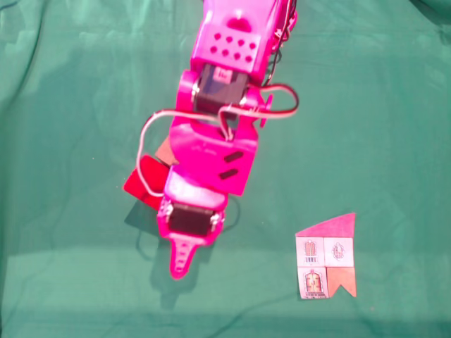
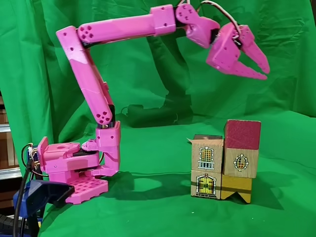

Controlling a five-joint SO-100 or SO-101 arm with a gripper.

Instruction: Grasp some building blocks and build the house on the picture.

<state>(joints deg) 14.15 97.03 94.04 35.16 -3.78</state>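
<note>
The magenta claw [image 2: 259,66] hangs released and empty above the stacked blocks, where the red block [image 2: 242,134] tops the right column, the picture [image 1: 326,257] lying flat on the green-draped bench [image 1: 70,267].

The magenta arm [image 2: 94,84] rises from its base at lower left of a fixed view, forearm reaching level across the top. Its gripper [image 2: 260,68] hangs upper right, tilted downward, fingers slightly parted, holding nothing.

A hobbyist's makeshift robot studio: green cloth [image 2: 148,59] drapes the table and the backdrop behind.
</note>
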